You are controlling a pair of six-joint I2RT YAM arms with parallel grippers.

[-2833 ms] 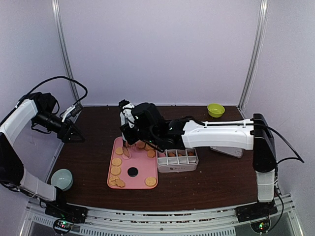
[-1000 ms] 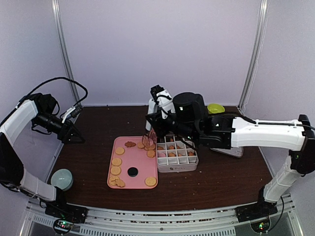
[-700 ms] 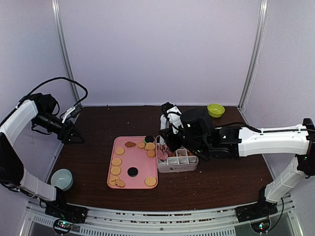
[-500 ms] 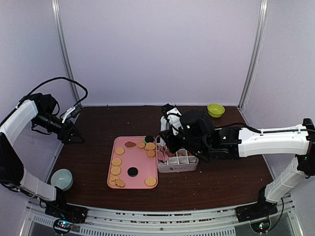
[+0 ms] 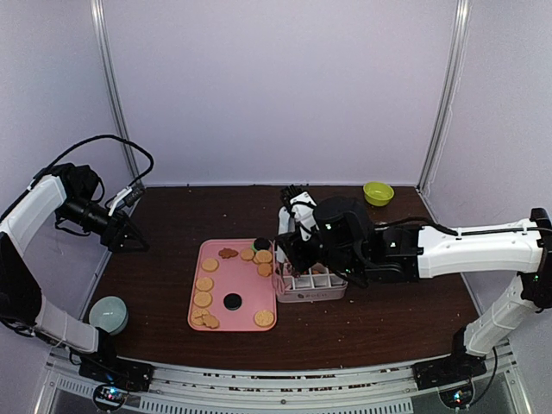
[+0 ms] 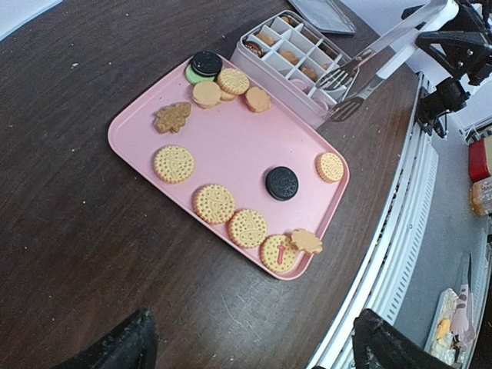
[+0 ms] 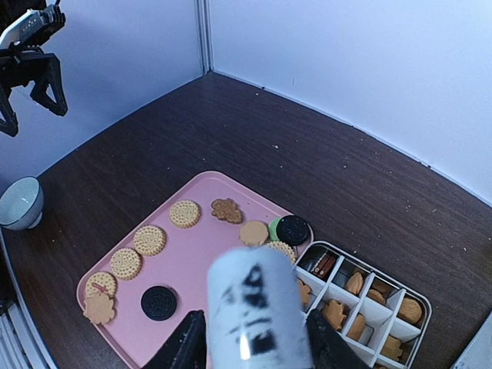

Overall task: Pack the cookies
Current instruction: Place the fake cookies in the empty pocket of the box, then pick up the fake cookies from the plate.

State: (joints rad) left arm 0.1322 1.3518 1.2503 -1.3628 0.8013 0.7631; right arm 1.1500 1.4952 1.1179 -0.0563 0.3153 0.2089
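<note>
Cookies point(image 5: 203, 284) lie on a pink tray point(image 5: 246, 285), mostly golden rounds plus two black ones point(image 5: 232, 301). They also show in the left wrist view point(image 6: 175, 163) and the right wrist view point(image 7: 149, 240). A white divided box point(image 5: 310, 289) at the tray's right edge holds several orange cookies point(image 7: 334, 314). My right gripper point(image 5: 297, 237) is shut on metal tongs point(image 5: 280, 263), whose tips point(image 6: 338, 92) hang at the box's left end. The handle point(image 7: 254, 307) hides the tips in the right wrist view. My left gripper point(image 5: 129, 237) is open and empty, far left of the tray.
A green bowl point(image 5: 378, 192) stands at the back right. A pale bowl point(image 5: 109, 313) sits at the near left. A flat grey thing point(image 6: 323, 8) lies beyond the box. The table's front rail point(image 6: 400, 231) runs close to the tray.
My right arm has swung from the tray's far side over to the box with the tongs. The left arm has not moved.
</note>
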